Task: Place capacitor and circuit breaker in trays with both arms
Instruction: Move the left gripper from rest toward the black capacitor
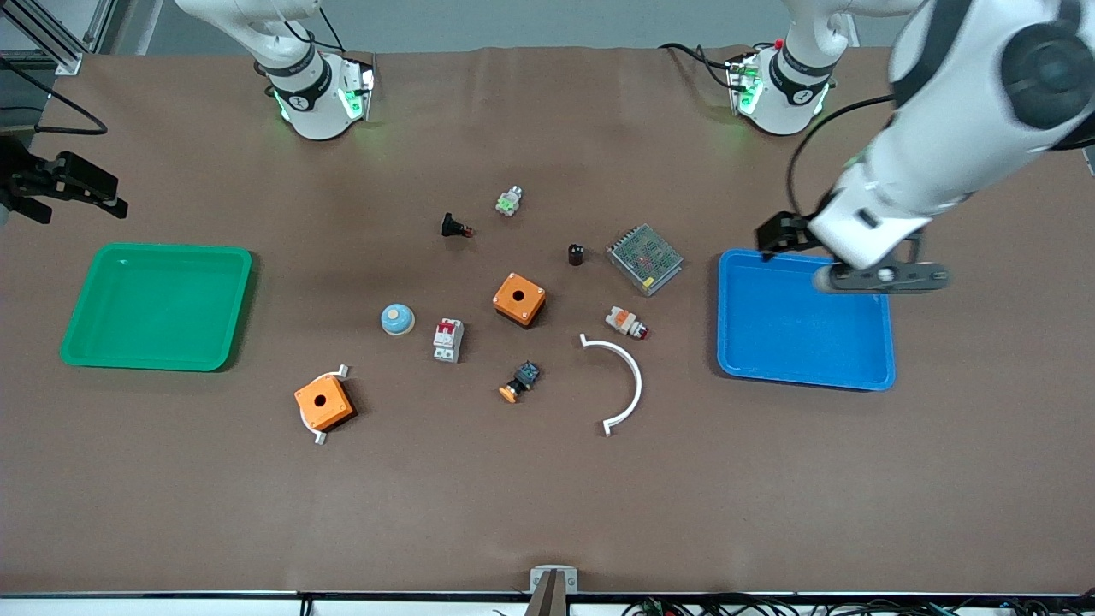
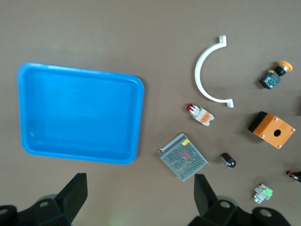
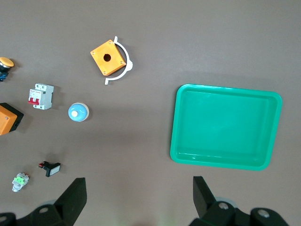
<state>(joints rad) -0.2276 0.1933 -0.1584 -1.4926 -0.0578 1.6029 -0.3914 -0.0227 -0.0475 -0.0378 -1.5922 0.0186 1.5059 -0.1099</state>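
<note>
The capacitor [image 1: 576, 254] [image 2: 228, 160], a tiny black cylinder, stands near the table's middle beside a metal mesh box [image 1: 645, 258]. The circuit breaker [image 1: 447, 340] [image 3: 40, 96], white-grey with red levers, lies nearer the front camera, between a blue dome and an orange box. My left gripper [image 1: 777, 234] [image 2: 141, 197] hangs open high over the table by the blue tray [image 1: 804, 318], holding nothing. My right gripper [image 1: 77, 195] [image 3: 139, 197] hangs open and bare high over the table by the green tray [image 1: 158, 305].
Two orange boxes [image 1: 518, 299] [image 1: 324, 402], a blue dome [image 1: 398, 319], two white arcs [image 1: 623, 385], a white-and-orange plug part [image 1: 626, 322] and three small button parts [image 1: 456, 227] [image 1: 510, 201] [image 1: 521, 380] are scattered about the middle of the table. Both trays hold nothing.
</note>
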